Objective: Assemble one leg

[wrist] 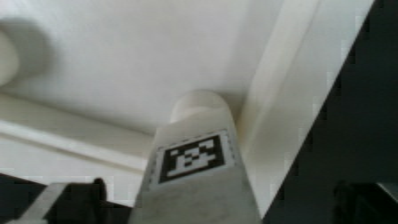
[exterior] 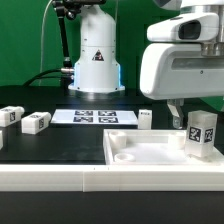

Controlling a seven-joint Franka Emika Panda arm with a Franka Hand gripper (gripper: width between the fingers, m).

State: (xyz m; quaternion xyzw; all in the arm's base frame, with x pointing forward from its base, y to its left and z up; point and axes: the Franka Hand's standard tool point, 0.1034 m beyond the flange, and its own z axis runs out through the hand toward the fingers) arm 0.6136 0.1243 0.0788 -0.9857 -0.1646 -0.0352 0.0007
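My gripper [exterior: 198,116] is open over one leg [exterior: 201,135], a chunky white block with a black-and-white tag, upright over the right corner of the large white panel [exterior: 140,152]. In the wrist view the leg [wrist: 196,150] runs up between my dark fingers [wrist: 79,202], its tip close to the panel's raised rim [wrist: 276,70]. Whether the leg touches the panel I cannot tell. Four more legs lie on the black table: three at the exterior view's left [exterior: 10,116] [exterior: 37,123] and one behind the panel [exterior: 145,118].
The marker board [exterior: 92,117] lies flat on the table behind the panel. The robot's white base [exterior: 97,55] stands at the back in front of a green backdrop. The panel's round rimmed recess [wrist: 18,50] shows in the wrist view.
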